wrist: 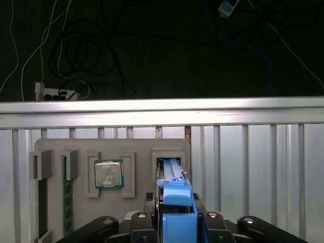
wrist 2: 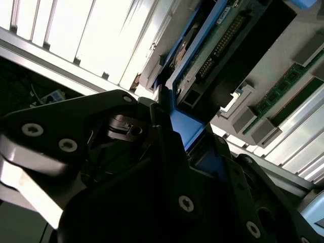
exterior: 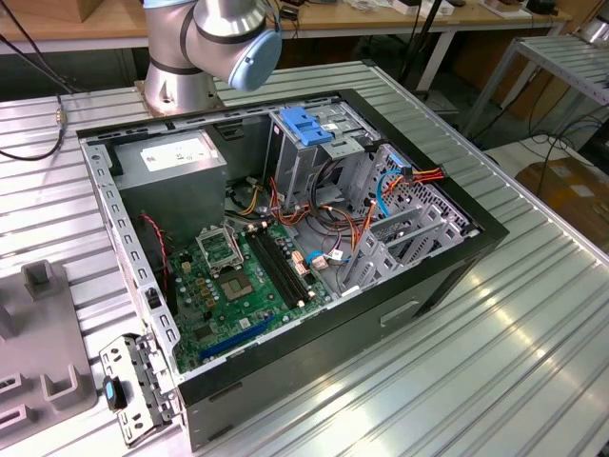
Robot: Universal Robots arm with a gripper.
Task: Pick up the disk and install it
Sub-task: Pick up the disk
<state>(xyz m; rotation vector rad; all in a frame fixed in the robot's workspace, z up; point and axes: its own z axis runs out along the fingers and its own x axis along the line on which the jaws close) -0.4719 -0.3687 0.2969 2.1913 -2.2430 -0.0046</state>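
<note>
At the tray slot (wrist: pixel 156 163), the disk (wrist: pixel 177 195) in the hand (wrist: pixel 175 218)

In the exterior view the arm (exterior: pixel 181 57) is brushed silver-grey metal, built of fat rounded cylinders, with a round light-blue cap (exterior: pixel 257 49) at the joint's four o'clock side. In both wrist views the jaws' housing is matt black, made of flat angular links (wrist: pixel 96 230) studded with silver socket-head screws (wrist 2: pixel 186 203). In the second wrist view a pale grey plate (wrist 2: pixel 20 185) edges it.

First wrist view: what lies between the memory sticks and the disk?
A processor chip, in its own recess, apart from the disk, in the first wrist view.
</note>
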